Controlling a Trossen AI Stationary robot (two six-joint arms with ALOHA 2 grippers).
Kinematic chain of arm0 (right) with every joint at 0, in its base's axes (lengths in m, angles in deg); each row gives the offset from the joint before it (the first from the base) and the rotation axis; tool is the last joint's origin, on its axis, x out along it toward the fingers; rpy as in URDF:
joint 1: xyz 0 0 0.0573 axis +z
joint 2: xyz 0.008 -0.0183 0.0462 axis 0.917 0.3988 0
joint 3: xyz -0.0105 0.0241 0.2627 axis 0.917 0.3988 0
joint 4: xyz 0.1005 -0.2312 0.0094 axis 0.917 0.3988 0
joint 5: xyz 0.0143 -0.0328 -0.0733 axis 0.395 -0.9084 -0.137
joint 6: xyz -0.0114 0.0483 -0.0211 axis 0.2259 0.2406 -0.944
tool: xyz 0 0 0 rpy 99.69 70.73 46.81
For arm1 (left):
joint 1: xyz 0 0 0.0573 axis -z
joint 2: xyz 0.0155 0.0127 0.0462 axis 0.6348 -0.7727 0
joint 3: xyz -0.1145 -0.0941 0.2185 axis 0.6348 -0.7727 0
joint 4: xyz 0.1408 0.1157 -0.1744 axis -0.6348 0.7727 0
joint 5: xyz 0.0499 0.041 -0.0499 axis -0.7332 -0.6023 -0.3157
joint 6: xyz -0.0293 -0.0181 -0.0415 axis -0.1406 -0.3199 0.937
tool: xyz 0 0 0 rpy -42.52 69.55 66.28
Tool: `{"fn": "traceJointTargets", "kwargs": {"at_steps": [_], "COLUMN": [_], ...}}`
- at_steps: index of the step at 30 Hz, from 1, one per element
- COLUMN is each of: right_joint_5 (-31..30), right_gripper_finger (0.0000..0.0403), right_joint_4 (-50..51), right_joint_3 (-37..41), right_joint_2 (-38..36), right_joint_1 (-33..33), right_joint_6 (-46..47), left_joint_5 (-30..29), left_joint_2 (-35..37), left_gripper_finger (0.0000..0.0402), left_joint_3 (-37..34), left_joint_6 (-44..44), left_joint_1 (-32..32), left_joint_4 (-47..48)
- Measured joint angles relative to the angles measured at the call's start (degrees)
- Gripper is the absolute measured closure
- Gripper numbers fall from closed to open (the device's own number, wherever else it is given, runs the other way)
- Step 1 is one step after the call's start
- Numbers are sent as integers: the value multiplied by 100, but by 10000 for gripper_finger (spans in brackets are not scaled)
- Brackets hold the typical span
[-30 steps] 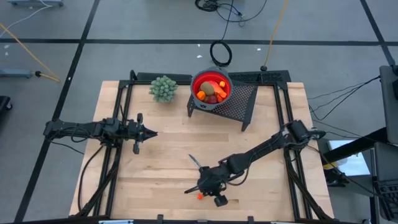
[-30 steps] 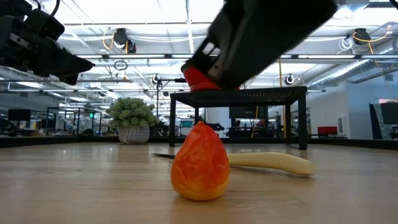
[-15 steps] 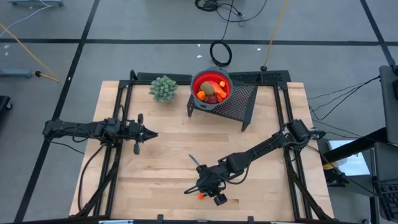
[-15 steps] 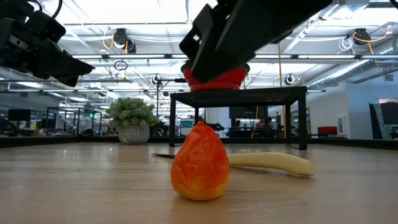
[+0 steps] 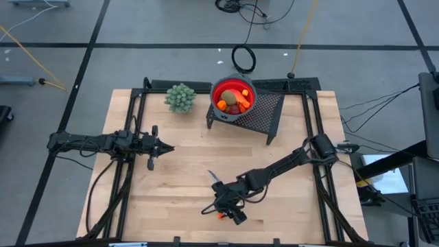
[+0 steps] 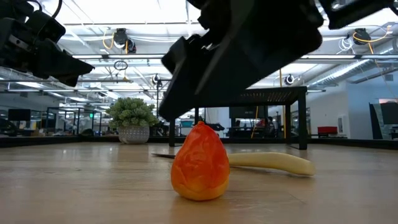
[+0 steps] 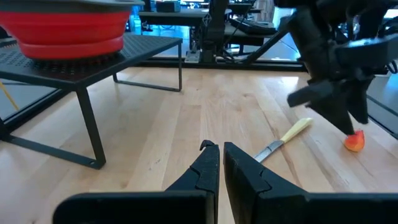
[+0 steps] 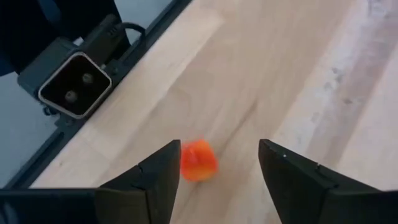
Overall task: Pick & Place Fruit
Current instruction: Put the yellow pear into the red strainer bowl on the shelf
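Observation:
A small orange fruit piece [image 5: 220, 216] rests on its base on the wooden table near the front edge; it also shows in the low view [image 6: 200, 162] and the right wrist view [image 8: 198, 160]. My right gripper [image 8: 217, 177] hovers open just above it [image 5: 221, 208], slanting down, touching nothing. More fruit [image 5: 232, 101] lies in the red bowl [image 5: 217, 90] on the black mesh stand [image 5: 266, 112]. My left gripper [image 5: 168, 147] waits shut at the table's left side, well above the wood [image 7: 216, 149].
A slim knife with a pale handle [image 5: 215, 177] lies flat on the table just behind the orange piece [image 6: 267, 162]. A small green potted plant [image 5: 180, 97] stands at the far edge, left of the stand. Bare wood lies between the two arms.
My right gripper has moved a little toward the table's left edge and down over the orange piece, rolling at the wrist, and its fingers have opened. The orange piece has stayed where it was.

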Motion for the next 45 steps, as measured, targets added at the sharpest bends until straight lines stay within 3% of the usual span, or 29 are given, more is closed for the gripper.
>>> {"fn": "traceJointTargets", "kwargs": {"at_steps": [35, 45], "right_joint_5": [153, 151], "right_gripper_finger": [188, 230], "right_joint_4": [-721, -782], "right_joint_3": [315, 304], "right_joint_2": [357, 345], "right_joint_1": [58, 58], "right_joint_6": [-273, -445], "left_joint_5": [-9, -13], "left_joint_2": [2, 2], "left_gripper_finger": [376, 376], "left_joint_3": [0, 0], "left_joint_6": [21, 119], "left_joint_1": [0, -1], "left_joint_4": [-2, 0]}}
